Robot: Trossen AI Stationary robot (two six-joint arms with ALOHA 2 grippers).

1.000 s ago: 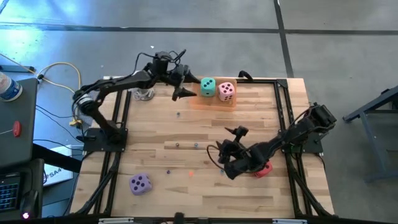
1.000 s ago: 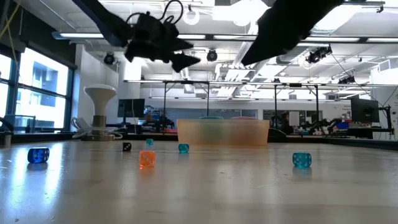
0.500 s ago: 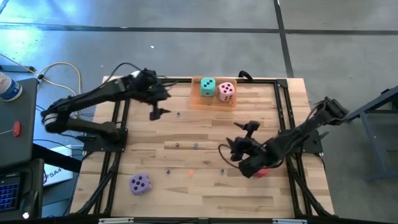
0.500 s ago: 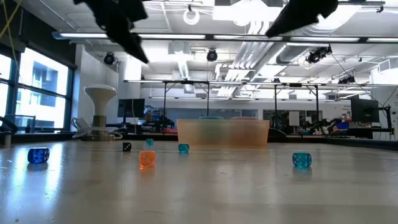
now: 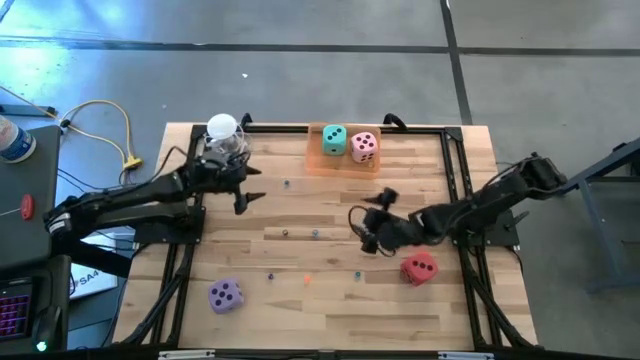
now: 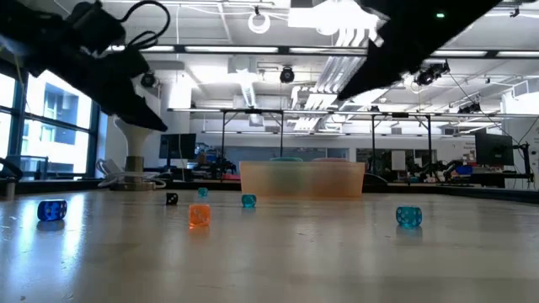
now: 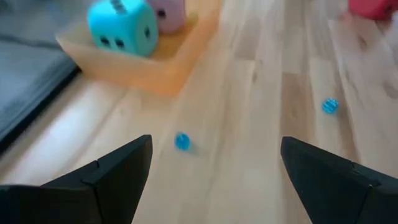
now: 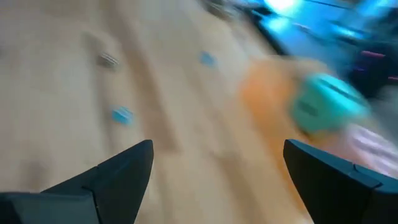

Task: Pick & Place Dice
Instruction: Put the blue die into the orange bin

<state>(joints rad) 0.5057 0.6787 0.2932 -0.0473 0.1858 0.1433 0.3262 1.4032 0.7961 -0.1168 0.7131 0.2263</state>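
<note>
Right gripper [image 5: 366, 232]: jaws wide, empty; has shifted aside from the red die [image 5: 419, 268], now uncovered at 4 o'clock. Left gripper [image 5: 243, 196]: wide, empty, retreated from the tray [image 5: 341, 164], 12 o'clock, holding teal die [image 5: 334, 140] and pink die [image 5: 364, 147]. Purple die [image 5: 225, 295]: 7 o'clock, likely next.

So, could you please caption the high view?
Teal die and pink die in tray; red, purple remain.

Four dice [image 5: 334, 140], one orange tray [image 5: 343, 163], two arms [image 5: 130, 203], several small beads [image 5: 315, 233]
</note>
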